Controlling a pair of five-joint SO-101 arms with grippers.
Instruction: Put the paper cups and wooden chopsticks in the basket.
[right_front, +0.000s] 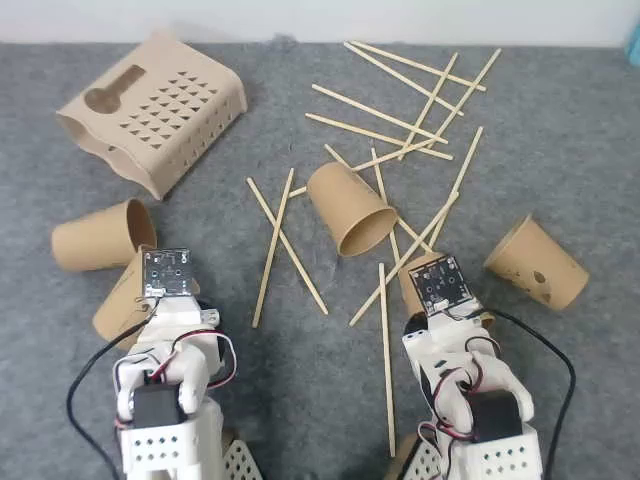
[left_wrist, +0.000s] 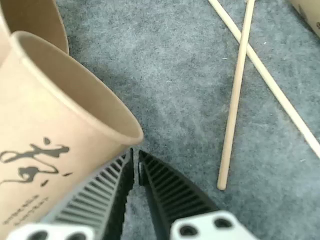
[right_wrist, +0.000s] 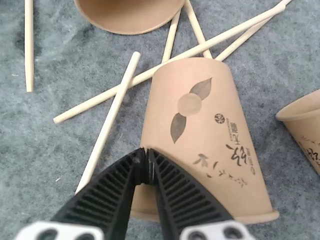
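Ribbed fingers (right_wrist: 112, 192) together over tapered paper cup (right_wrist: 205, 130).

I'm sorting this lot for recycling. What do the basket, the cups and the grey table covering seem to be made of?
The basket: probably moulded plastic, matte beige; smooth rounded corners and neat cut-out holes. The cups: brown kraft paper, matte, with a rolled rim and printed marks. The table covering: looks like grey felt or short-pile carpet, from its fuzzy, mottled surface.
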